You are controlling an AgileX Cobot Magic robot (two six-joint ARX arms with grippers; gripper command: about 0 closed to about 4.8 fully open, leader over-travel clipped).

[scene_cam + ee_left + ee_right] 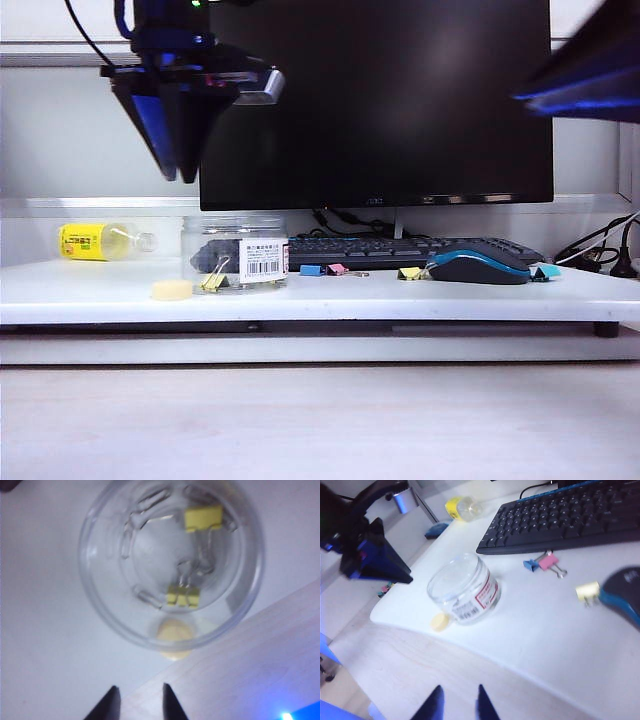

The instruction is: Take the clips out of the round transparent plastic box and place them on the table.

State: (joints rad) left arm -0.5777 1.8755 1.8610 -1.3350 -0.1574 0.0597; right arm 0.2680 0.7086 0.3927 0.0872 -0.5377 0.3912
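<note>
The round transparent plastic box (235, 250) stands open on the white table (320, 298), with a yellow clip (215, 283) inside. From above, the box (170, 565) shows two yellow clips (203, 518) on its floor. My left gripper (186, 178) hangs high above the box, pointing down; its jaws (140, 694) stand open with nothing between them. Loose clips lie by the keyboard: blue (530, 565), pink (549, 561) and yellow (587, 591). My right gripper (459, 695) is open and empty, off the table's front edge, well short of the box (464, 589).
A pale cream lid (171, 290) lies against the box's front. A blue-black mouse (478, 266), a keyboard (400, 250) and a monitor (375, 100) fill the middle and right. A yellow-labelled bottle (100, 241) lies at the back left. Another blue clip (547, 270) sits right of the mouse.
</note>
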